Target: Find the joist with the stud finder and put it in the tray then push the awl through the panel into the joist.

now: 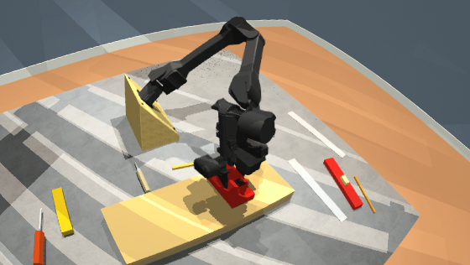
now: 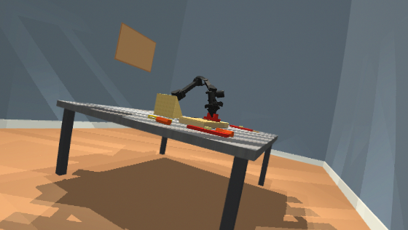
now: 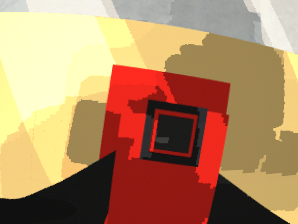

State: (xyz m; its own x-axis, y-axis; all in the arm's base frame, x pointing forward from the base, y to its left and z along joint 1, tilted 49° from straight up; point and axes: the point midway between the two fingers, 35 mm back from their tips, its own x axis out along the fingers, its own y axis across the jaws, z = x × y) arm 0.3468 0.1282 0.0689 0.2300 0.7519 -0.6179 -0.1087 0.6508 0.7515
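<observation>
Here's the red plastic stud finder point(image 1: 232, 200) point(image 2: 212, 118) point(image 3: 132, 82), right between the black jaws point(image 1: 233, 174) point(image 2: 212, 113), and they're clamped on it, partway open! Over to the wrist view: a dark finger flanks each side, and ahead of them sits a square black-framed window point(image 3: 172, 132) with a red outline inside. From the top, one finger shows best against the red body. Beneath the jaws lies the pale wooden floor panel point(image 1: 155, 218) point(image 2: 191, 121) point(image 3: 40, 75); whether the stud finder touches it, I can't tell.

Moving outward in the top view, the wooden-handled awl point(image 1: 143, 180) lies beside the panel, well apart from the jaws, and a thin yellow stick point(image 1: 182, 166) pokes out near them. Farther that way: a yellow bar point(image 1: 63, 211) and an orange-handled screwdriver point(image 1: 39, 247). Across the jaws, two white strips point(image 1: 316, 134) and a red bar point(image 1: 336, 174). And the exterior view adds the dark legs point(image 2: 65, 142) under the grey surface point(image 1: 96, 180) point(image 2: 251, 149), plus a brown board point(image 2: 135, 47) on the wall!
</observation>
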